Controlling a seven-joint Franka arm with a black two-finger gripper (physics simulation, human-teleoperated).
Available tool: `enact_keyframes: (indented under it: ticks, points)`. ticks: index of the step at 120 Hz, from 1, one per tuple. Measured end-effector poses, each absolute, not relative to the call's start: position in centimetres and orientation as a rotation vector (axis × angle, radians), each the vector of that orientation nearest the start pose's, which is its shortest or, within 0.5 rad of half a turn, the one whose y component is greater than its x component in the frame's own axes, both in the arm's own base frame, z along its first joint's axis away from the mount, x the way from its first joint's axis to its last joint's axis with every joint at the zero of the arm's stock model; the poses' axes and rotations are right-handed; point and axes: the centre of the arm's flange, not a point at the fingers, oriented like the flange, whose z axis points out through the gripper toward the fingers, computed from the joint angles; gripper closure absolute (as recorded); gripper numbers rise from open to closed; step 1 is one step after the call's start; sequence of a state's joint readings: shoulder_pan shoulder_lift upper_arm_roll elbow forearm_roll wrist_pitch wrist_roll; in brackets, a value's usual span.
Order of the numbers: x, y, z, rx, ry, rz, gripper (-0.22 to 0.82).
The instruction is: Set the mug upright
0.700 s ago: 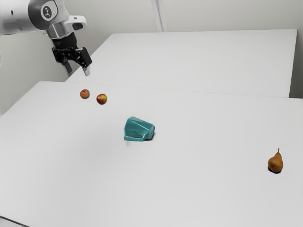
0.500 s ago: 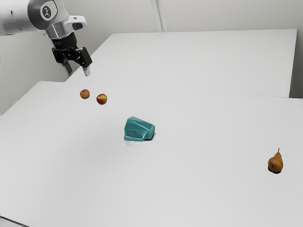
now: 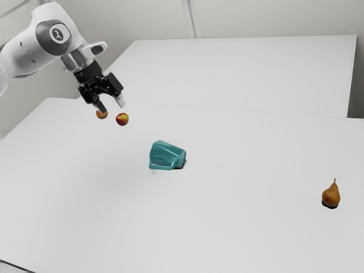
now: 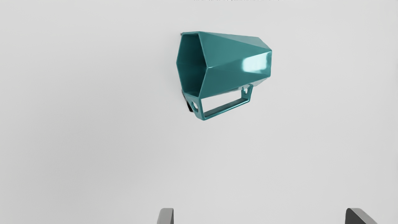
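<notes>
Free room — between fingers [image 3: 120, 101] and mug [image 3: 166, 156]

white arm [image 3: 29, 52] aslant (jaws wide apart)

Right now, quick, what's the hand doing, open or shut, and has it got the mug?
Hand: open, its fingers wide apart with nothing between them, clear of the mug, which lies on its side.

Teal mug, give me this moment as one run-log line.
mug: on its side, not yet upright | tool: open, away from mug | pear: standing, stem up
</notes>
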State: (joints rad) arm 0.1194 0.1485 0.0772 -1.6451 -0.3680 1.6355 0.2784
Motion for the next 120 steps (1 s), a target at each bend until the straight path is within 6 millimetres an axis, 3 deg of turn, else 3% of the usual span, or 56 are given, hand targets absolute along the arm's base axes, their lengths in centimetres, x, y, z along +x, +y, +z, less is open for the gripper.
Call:
enact_keyframes:
  ticks: [16,24,44,79,91,120]
  points:
    - [60.2,6.8,47.1,-3.584,0.062,0.130,0.00]
    - [60.8,7.4,44.8,-3.603,0.043,0.153,0.00]
    - [62.1,8.4,40.8,-3.680,-0.029,0.135,0.00]
    - [63.3,7.3,33.0,-3.898,-0.061,0.063,0.00]
    - [63.4,6.9,31.2,-3.962,-0.043,0.010,0.00]
    - [63.4,5.9,28.9,-4.048,0.054,-0.104,0.00]
